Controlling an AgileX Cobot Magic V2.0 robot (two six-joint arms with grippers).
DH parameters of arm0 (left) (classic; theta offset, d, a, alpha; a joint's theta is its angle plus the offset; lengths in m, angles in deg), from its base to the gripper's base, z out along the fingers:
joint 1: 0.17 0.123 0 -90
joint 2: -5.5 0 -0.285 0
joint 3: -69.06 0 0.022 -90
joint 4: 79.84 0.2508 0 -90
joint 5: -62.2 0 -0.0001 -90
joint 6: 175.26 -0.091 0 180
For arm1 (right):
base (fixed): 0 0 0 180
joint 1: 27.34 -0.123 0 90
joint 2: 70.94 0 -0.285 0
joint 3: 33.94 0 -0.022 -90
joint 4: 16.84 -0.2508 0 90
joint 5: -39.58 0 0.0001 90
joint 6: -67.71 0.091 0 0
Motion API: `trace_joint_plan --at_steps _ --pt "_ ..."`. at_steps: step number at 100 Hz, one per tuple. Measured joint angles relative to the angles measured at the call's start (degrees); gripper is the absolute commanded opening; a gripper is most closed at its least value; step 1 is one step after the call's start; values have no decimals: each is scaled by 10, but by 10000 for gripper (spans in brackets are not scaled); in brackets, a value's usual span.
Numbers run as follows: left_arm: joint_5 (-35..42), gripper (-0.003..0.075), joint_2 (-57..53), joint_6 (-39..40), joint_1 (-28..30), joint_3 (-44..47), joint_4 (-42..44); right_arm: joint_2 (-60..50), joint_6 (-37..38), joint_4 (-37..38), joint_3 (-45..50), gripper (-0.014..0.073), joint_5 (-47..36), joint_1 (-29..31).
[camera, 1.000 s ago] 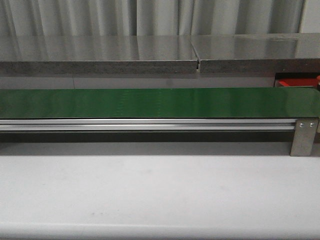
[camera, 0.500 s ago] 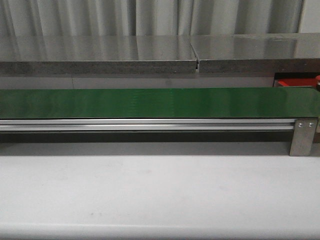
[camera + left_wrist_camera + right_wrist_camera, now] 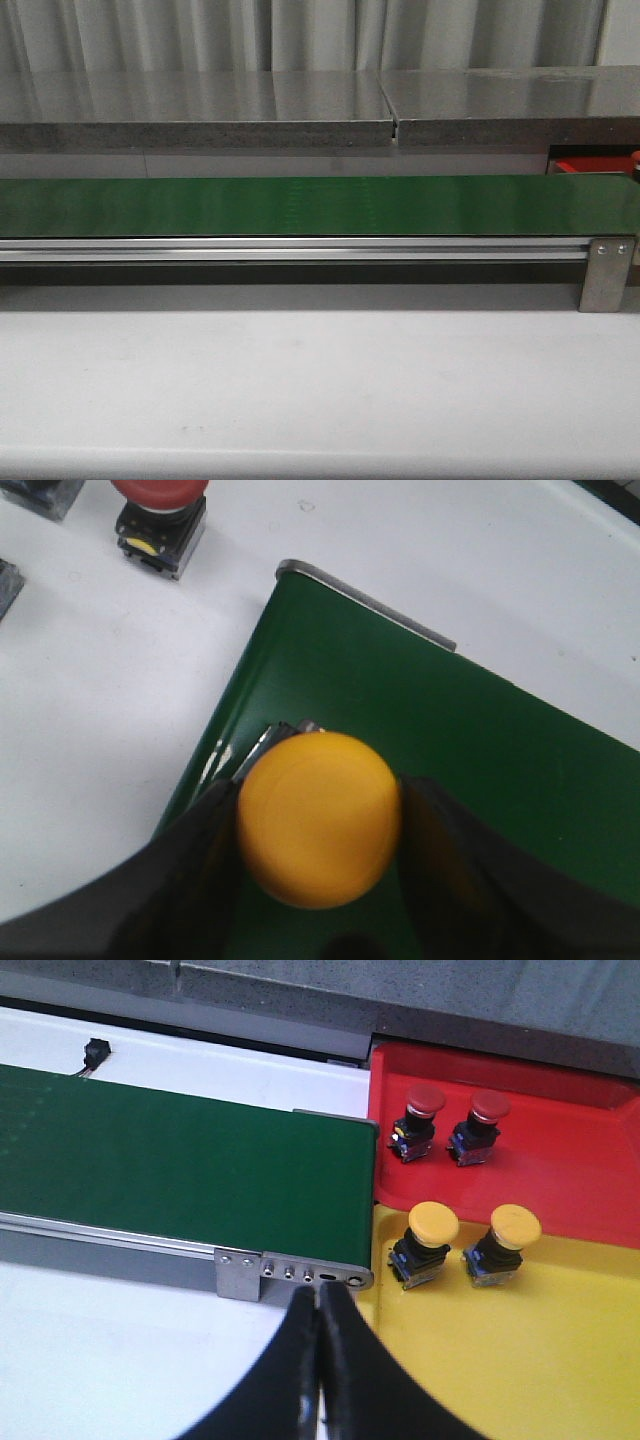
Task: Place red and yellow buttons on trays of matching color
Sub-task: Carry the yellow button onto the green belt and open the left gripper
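Note:
In the left wrist view my left gripper (image 3: 320, 825) is opening around a yellow button (image 3: 318, 818), with a dark finger at each side of its cap. It is over the end of the green conveyor belt (image 3: 480, 740). I cannot tell whether the button rests on the belt. A red button (image 3: 158, 510) stands on the white table beyond. In the right wrist view my right gripper (image 3: 320, 1305) is shut and empty, in front of the belt's end bracket (image 3: 290, 1272). Two red buttons (image 3: 420, 1115) stand on the red tray (image 3: 570, 1160) and two yellow buttons (image 3: 428, 1240) on the yellow tray (image 3: 500, 1370).
The front view shows the long green belt (image 3: 320, 205), its metal rail (image 3: 300, 248), a grey ledge behind and white table in front, with a corner of the red tray (image 3: 590, 166). No gripper shows there. Parts of other button bases (image 3: 40, 492) lie near the red button.

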Motion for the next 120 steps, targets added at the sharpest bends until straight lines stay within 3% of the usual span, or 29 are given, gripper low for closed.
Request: trace_joint_plan --at_steps 11,92,120 --pt "0 562 0 -1 0 0 -9 0 0 0 0 -118 0 0" --pt "-1 552 -41 -18 23 0 -73 0 0 0 0 -118 0 0" --pt "-3 552 -41 -18 54 0 -5 0 0 0 0 -118 0 0"
